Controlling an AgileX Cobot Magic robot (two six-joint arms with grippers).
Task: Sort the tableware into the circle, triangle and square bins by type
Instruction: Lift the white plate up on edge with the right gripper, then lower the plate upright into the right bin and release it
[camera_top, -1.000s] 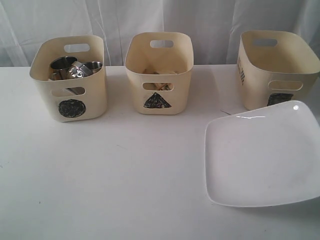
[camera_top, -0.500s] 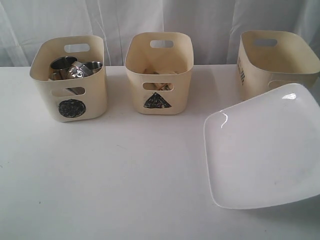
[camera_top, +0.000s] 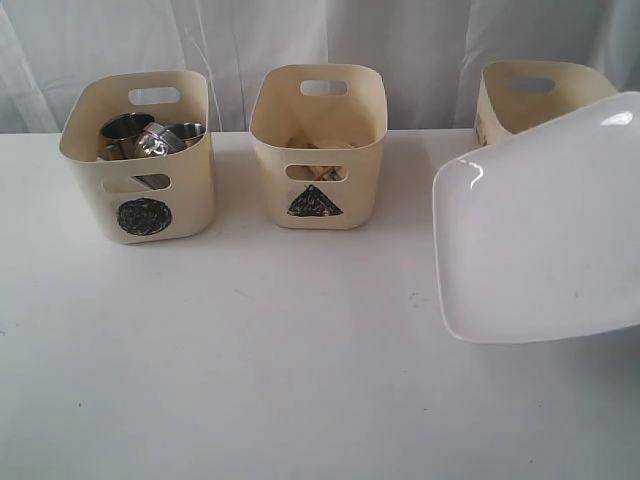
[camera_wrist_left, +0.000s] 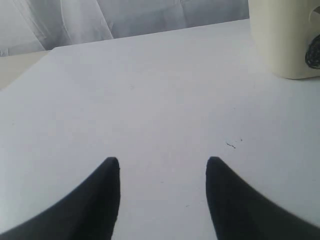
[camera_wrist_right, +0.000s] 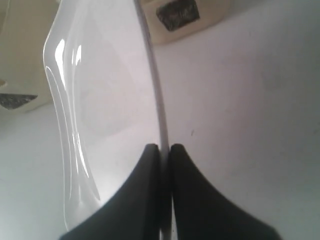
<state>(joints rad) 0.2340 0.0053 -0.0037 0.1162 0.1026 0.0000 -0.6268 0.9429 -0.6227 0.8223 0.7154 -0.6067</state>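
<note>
My right jaws gripped the glossy square white plate (camera_top: 540, 230), tilted steeper than before; my left jaws stood wide.

Mostly behind plate (camera_top: 540, 230) — square bin (camera_top: 520, 97)

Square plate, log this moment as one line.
plate: tilted, aloft, in front of square bin | right gripper: shut on plate edge | left gripper: open, empty

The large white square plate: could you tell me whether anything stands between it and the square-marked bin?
Nothing visible does. The large white square plate, pinched at its rim by the right gripper, hangs tilted in front of the cream plastic square-marked bin.
</note>
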